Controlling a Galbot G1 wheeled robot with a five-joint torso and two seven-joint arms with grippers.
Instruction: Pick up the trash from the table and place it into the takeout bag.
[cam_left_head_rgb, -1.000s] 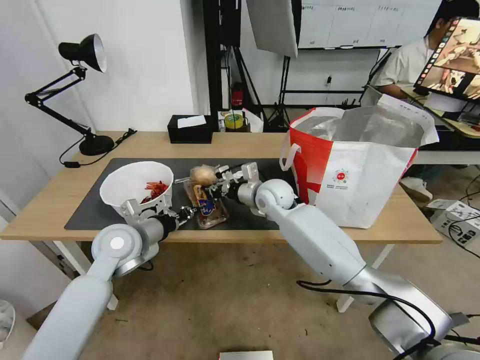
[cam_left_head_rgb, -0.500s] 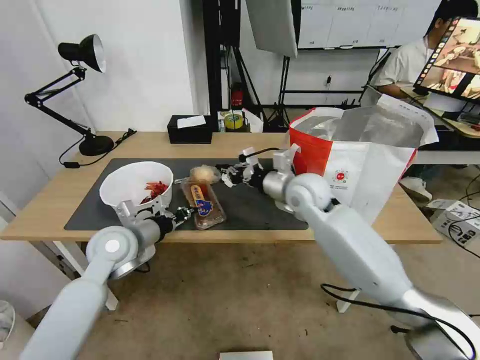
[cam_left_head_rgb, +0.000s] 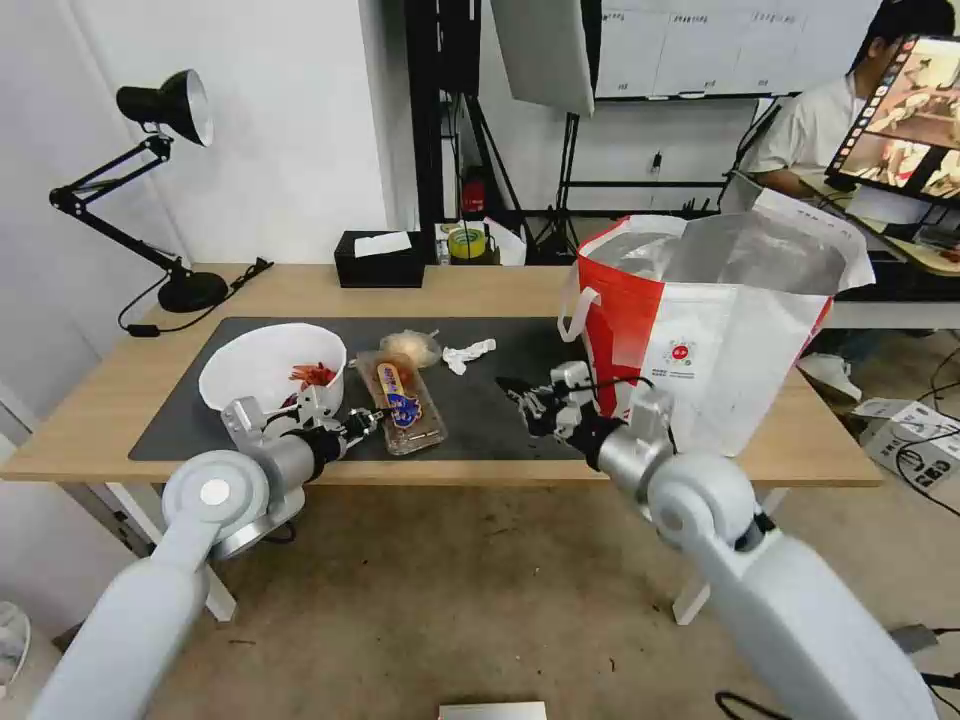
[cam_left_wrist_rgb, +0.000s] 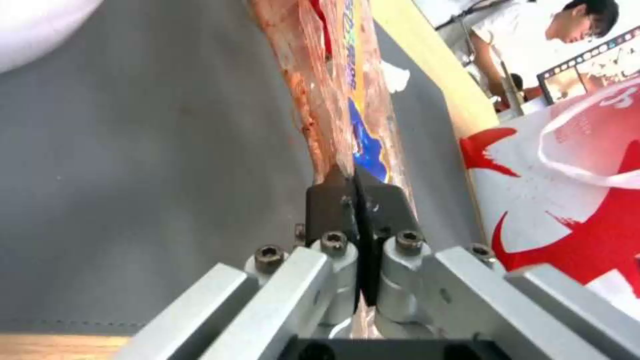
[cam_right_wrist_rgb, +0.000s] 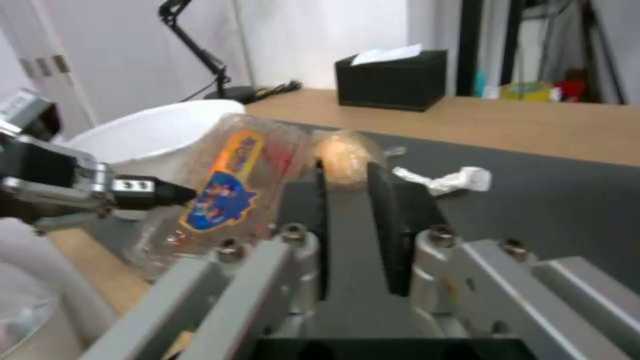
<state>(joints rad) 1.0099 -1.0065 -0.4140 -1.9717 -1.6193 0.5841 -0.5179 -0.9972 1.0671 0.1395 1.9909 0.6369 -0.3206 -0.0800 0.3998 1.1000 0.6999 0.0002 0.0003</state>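
A long light-wood surface with a large dark grey mat is seen in the head view, set before a white wall with a black desk lamp and a black tissue box at the rear. On the mat are laid a white round plastic bowl with red crayfish shells, a clear hinged plastic food tray, a clear bag around a tan bun and a crumpled white tissue; a large boxy white-and-red takeout bag with silver foil lining is stood open on the robot's right, presumably so that trash can be dropped in from above. The left claw is placed at the tray's near edge, and the right claw is held above the mat near the bag. In the left wrist view the left claw is seen pressed together on the tray, its thin rim pinched, probably because the flat tray offers no other hold. In the right wrist view the right claw is shown slightly spread and empty, aimed toward the bun and tissue, with the bowl and the left claw at the tray beyond.
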